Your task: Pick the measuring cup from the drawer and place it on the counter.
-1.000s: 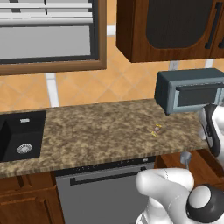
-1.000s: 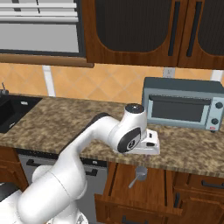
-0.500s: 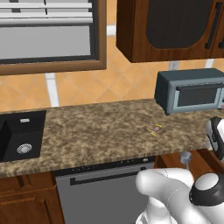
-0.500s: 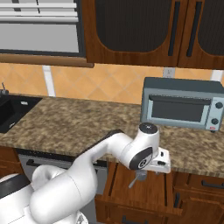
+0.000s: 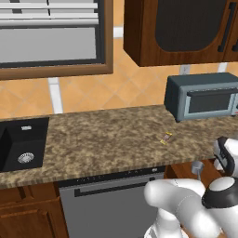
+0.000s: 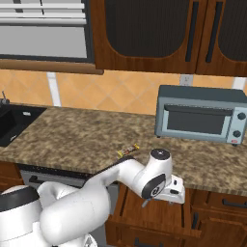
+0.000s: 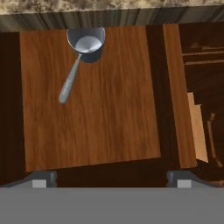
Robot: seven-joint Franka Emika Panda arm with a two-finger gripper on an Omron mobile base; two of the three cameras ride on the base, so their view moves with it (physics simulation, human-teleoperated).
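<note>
Measuring cup sits upright at upper left of the hand view, at the middle of the far end of the open drawer, close under the counter edge. Its thin handle runs down-left across the bare wooden floor. In the left base view the cup shows at lower right, just below the counter.

Gripper at bottom of the hand view, above the drawer, fingers spread wide, nothing between them; well apart from the cup. In the right base view the hand hangs over the drawer, lower centre.

On the counter: small yellow-orange packet mid-right, grey microwave right, black sink left. Dishwasher front below.
</note>
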